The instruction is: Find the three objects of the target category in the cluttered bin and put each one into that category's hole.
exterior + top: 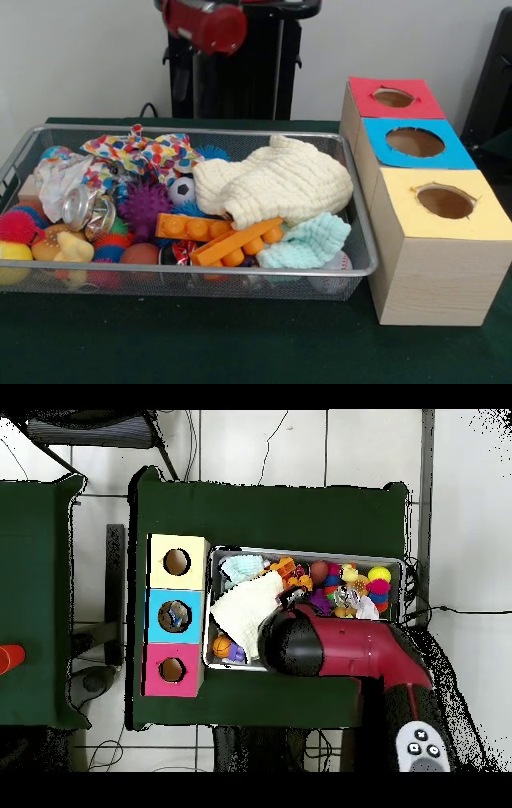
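In the front view, the wire bin (352, 268) sat on the green table (200, 344), packed with mixed toys, presumably so that the targets had to be dug out. At its left lay spiky balls (18, 226), a yellow ball (12, 260) and a crushed can (84, 208). Behind them a spotted cloth (136, 152) was bunched up. Toward the middle were a purple spiky ball (144, 204), a small football (182, 190) and two orange bricks (228, 238). A cream cloth (276, 188) was draped over much of the right half, probably hiding things underneath, with a mint cloth (308, 240) below it and a baseball (336, 264) at the corner.

Just right of the bin stood three boxes in a row, red (392, 100), blue (416, 144) and yellow (448, 204), each with a hole on top for one category.

Which category was the target could not be told, so the three task objects could not be picked out; they were most likely in the bin.

The arm (208, 24) showed only at the top edge. Overhead it (340, 649) hung over the bin's near side. The gripper itself was hidden, so its state could not be told.
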{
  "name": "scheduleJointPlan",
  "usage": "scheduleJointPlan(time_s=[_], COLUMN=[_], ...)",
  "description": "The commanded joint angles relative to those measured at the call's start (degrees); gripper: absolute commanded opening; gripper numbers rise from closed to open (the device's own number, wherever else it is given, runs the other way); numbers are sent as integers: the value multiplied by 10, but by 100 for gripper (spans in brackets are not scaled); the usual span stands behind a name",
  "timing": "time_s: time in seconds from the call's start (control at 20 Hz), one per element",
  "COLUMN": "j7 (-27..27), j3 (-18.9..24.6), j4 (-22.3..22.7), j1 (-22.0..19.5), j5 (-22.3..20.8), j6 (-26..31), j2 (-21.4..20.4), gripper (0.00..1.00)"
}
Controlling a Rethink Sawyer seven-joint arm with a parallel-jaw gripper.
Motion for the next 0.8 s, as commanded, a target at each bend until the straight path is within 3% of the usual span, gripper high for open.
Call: scheduleJointPlan(time_s=[0.05, 0.25, 0.45, 0.8], j7=[-117, -74, -67, -82], j3=[65, 44, 43, 27], j4=[10, -9, -29, -73], j1=[-39, -27, -30, -26], j5=[-79, -115, -135, -163], j6=[-65, -111, -127, -95], j2=[86, 129, 156, 183], gripper=[100, 100, 100, 100])
